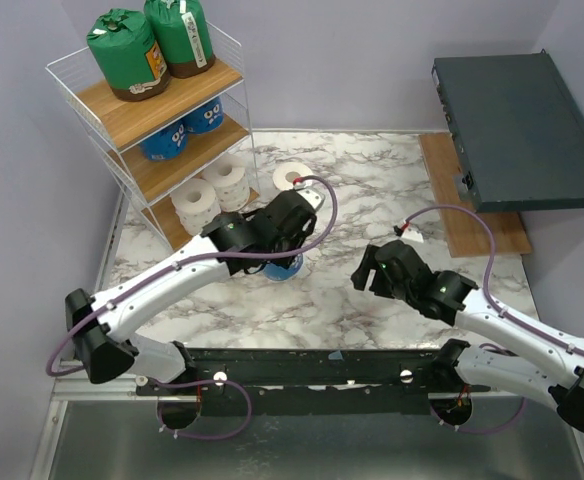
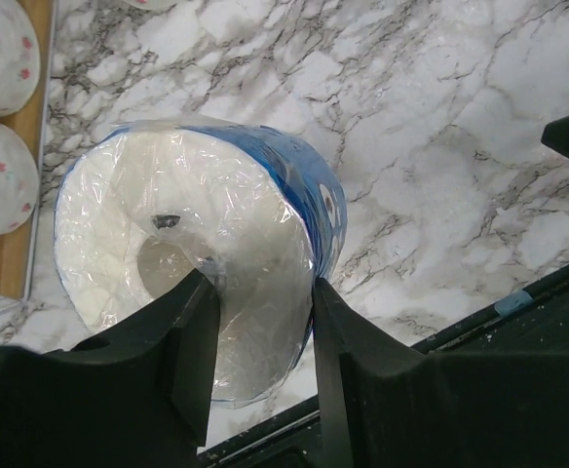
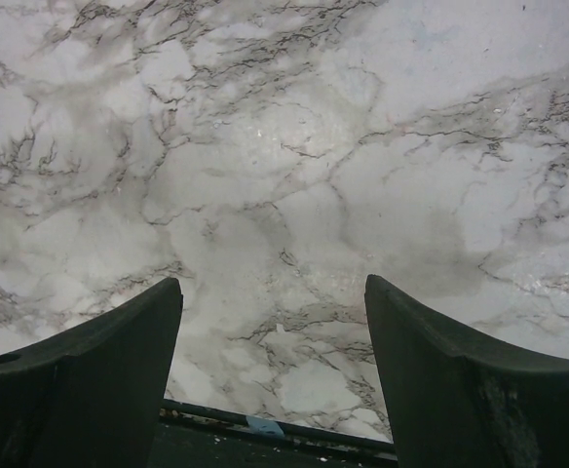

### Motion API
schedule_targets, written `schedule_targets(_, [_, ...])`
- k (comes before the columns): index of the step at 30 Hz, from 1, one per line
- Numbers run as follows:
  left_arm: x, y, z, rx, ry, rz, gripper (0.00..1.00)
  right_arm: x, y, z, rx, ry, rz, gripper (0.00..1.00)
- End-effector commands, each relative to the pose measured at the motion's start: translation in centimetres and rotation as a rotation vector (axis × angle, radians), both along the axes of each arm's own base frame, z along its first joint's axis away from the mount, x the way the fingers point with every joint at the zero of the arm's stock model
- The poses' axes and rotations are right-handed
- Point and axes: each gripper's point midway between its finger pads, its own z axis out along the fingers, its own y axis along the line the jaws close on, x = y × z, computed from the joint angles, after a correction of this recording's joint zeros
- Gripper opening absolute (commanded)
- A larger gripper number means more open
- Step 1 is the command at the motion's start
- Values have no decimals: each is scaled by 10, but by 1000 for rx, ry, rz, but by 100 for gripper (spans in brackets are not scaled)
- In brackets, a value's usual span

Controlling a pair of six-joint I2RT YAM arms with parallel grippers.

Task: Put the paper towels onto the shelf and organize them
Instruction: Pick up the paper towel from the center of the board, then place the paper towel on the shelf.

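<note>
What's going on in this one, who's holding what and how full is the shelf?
The left gripper pinches the wall of a blue-wrapped roll above the marble table, between its core hole and its outer side. The right gripper hovers open over bare table, holding nothing. The shelf has two green rolls on top, two blue rolls in the middle and two white rolls on the bottom board. One loose white roll sits on the table beside it.

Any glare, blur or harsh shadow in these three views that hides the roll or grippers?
Top external: sharp, evenly lit, soft shadows. Left wrist: clear film on the blue-printed wrapped paper roll glints; the black left gripper fingers read as dark silhouettes. Right wrist: mild sheen on the white marble tabletop.
</note>
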Motion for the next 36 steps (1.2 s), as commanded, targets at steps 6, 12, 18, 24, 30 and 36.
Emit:
schedule_targets(6, [10,74,91,-8,-219,60,25,10,15,11,11,-35,48,78])
schedule_targets(12, [20,96,133,-2,-369,48,18,11,21,8,9,-19,73,78])
schedule_targets(18, [41,127,157,49,-430,139,18,10,22,8,10,-19,83,78])
schedule_targets(24, [63,151,163,144,-423,225,20,8,22,9,4,-19,95,78])
schedule_targets(30, [76,168,178,178,-473,264,21,8,19,8,-14,-17,97,78])
schedule_targets(36, [85,185,188,213,-502,312,21,8,20,6,-19,-10,101,78])
